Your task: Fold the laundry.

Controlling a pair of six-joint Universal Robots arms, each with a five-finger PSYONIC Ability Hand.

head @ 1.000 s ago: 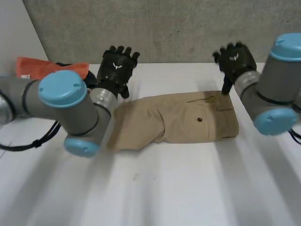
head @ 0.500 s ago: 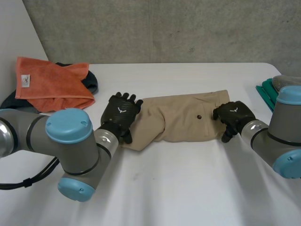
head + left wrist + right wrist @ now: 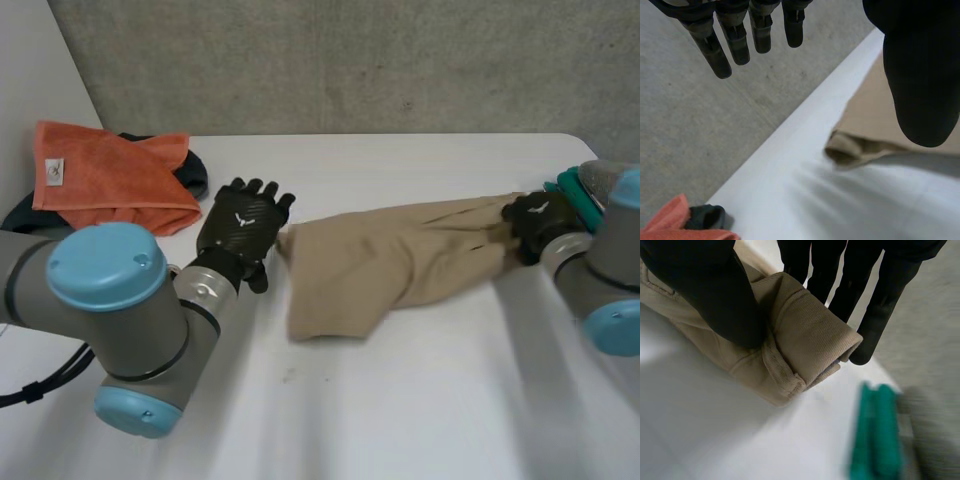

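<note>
The tan trousers (image 3: 400, 265) on the bench (image 3: 400, 410) are being pinched at one end by the right hand (image 3: 535, 218), while the left hand (image 3: 240, 230) is being held open beside the other.

Tan garment (image 3: 400, 262), orange towel (image 3: 105, 175), green item (image 3: 568, 188), white table (image 3: 400, 400).

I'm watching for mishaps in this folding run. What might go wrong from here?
The right hand pinches one end of the tan shorts close to the green stack at the table edge; it may knock that stack. The left hand is open beside the other end, holding nothing, so the shorts may slide and bunch instead of lying flat.
</note>
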